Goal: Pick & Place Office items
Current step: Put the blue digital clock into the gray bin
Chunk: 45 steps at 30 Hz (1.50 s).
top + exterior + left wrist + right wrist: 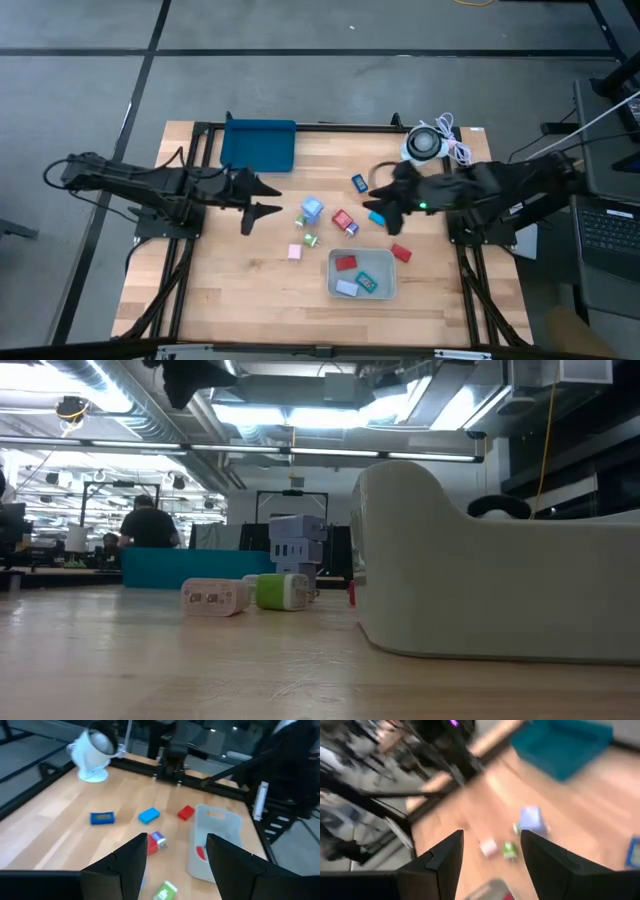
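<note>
Office items lie loose mid-table: a blue piece [358, 182], a light blue block [312, 208], a red piece [343, 220], a green one [310, 241], a pink one [295, 252], and another red one [401, 253]. A grey bin [388, 288] near the front holds red, blue and white pieces. My left gripper [268, 198] hovers open left of the cluster, above the table, nothing between its fingers [129, 865]. My right gripper [380, 210] hovers open over the cluster's right side, above a light blue piece [377, 217]. Its fingers [445, 865] are also empty.
A dark blue tray [258, 143] sits at the far left-centre of the table. A white coiled cable on its holder [430, 143] stands at the far right. Bare wood lies along the near left. A person shows in the room behind [150, 525].
</note>
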### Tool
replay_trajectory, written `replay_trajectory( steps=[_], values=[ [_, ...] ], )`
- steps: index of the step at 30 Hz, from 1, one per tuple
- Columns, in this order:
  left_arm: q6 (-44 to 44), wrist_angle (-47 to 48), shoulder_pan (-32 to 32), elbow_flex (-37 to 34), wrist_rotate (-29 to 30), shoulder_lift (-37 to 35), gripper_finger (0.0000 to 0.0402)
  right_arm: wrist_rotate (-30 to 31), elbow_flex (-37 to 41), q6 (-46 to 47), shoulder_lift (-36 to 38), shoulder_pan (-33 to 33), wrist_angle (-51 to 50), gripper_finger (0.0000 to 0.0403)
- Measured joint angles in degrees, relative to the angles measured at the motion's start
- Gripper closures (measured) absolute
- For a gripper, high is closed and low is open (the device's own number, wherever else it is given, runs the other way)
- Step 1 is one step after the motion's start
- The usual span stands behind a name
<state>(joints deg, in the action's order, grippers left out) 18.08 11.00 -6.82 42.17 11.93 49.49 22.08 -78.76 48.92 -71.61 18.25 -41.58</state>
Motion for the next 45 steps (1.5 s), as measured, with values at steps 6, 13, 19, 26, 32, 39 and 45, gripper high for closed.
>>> replay_trajectory(
  steps=[6, 13, 19, 26, 32, 39, 45],
  values=[
    [0.7, 1.6, -0.6, -0.1, 3.1, -1.6, 0.0204, -13.1, 0.0, -2.8, -9.4, -3.6, 0.6, 0.0198],
    [3.1, 3.4, -3.9, -0.1, 5.3, -3.1, 0.0204, -17.1, 0.0, -2.7, -17.8, -3.6, -0.1, 0.0198],
    [4.6, 7.0, -8.6, -0.1, 8.8, -4.9, 0.0203, -14.7, 0.0, -1.1, -22.0, -3.6, -10.1, 0.0198],
    [5.1, 9.4, -12.2, -0.1, 9.8, -6.3, 0.0204, -12.2, 1.7, 9.1, -22.1, -8.3, -27.1, 0.0198],
    [3.9, 9.4, -13.2, -0.1, 9.3, -6.3, 0.0203, -18.8, 5.8, 6.7, -18.9, -13.0, -21.2, 0.0198],
    [4.2, 9.4, -14.2, -0.1, 9.6, -6.3, 0.0203, -24.6, 15.4, 3.3, -14.1, -16.7, -14.4, 0.0198],
    [5.2, 7.4, -14.2, -0.1, 11.4, -6.3, 0.0203, -23.6, 20.6, -4.4, -13.0, -17.1, -15.2, 0.0198]
  ],
)
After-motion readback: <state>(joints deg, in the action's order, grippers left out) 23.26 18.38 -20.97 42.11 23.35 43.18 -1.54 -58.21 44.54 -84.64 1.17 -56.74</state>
